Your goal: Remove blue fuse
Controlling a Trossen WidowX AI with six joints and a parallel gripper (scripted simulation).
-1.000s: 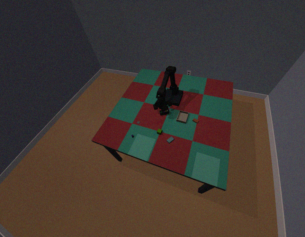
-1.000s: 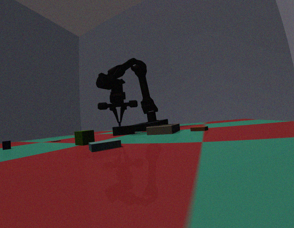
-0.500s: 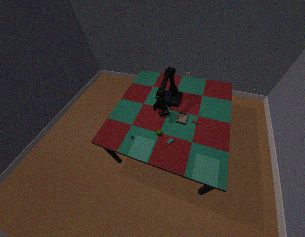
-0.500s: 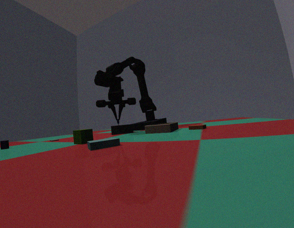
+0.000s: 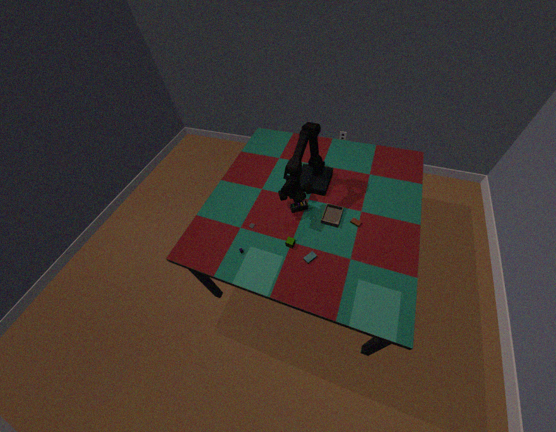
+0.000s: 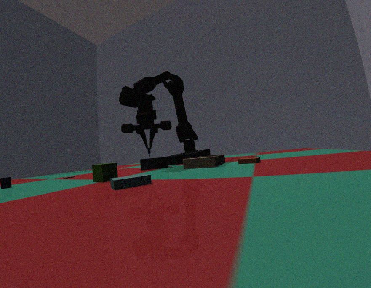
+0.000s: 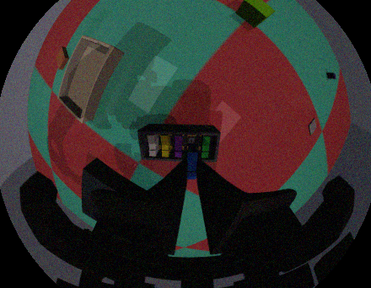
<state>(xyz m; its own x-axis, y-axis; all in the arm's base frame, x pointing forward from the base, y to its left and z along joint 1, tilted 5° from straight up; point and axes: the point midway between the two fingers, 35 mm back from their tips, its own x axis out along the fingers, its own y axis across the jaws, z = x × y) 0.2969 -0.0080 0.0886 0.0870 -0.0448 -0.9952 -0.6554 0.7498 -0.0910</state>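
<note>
Fingers of our black arm are clenched on the small blue fuse [image 7: 191, 163], which we see pinched at their tips in the wrist view. From the exterior view, the tips [image 6: 148, 151] hang above the dark rectangular fuse block [image 6: 153, 163] with a visible gap of air between them, so the blue fuse looks to be lifted out of its slot.

In the wrist view the block [image 7: 179, 144] holds 4 other fuses in a row: a white one [image 7: 152, 146], a yellow one [image 7: 164, 146], a purple one [image 7: 178, 146] and a green one [image 7: 206, 146]. The blue fuse sits just in front of the gap between the purple and green ones; we cannot tell how much side room it has.

The shallow tan rectangular tray [image 5: 332, 215] lies on the red-and-green checkered worktop [image 5: 385, 241] near the block, apart from it, with bare checkered surface between them. A small orange slab [image 5: 356, 222] lies just beyond the tray's far side. A lime-green cube [image 5: 290, 241], a teal flat slab [image 5: 309, 256], a tiny dark blue cube [image 5: 241, 250] and a small grey tile [image 5: 251, 225] are scattered toward the front edge, well apart from the block and tray.
</note>
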